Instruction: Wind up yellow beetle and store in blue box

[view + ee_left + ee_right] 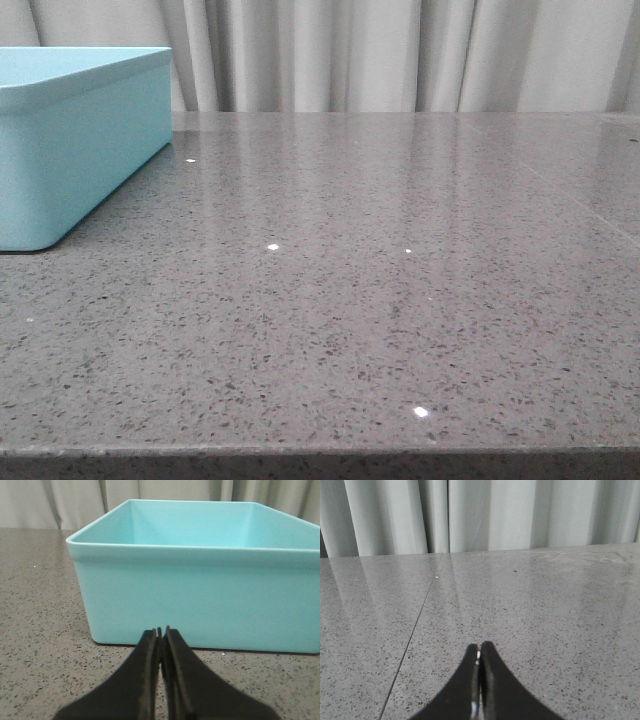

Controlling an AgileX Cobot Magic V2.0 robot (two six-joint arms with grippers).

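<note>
The blue box stands on the grey speckled tabletop, and it serves as the landmark here. The left tool sits low just in front of the box's near wall, clenched on nothing. The right tool is well away from the box over bare stone, likewise clenched and holding nothing.

No yellow beetle can be seen on the tabletop. The box's inner walls show in the left wrist view, but its floor is hidden by the near wall, so the beetle may already lie inside; I cannot tell. That fits either the toy stored and the arms at rest, or the toy somewhere out of sight, so no step can be named.

Beyond the box, pale pleated curtains close off the room behind the glossy tabletop.
</note>
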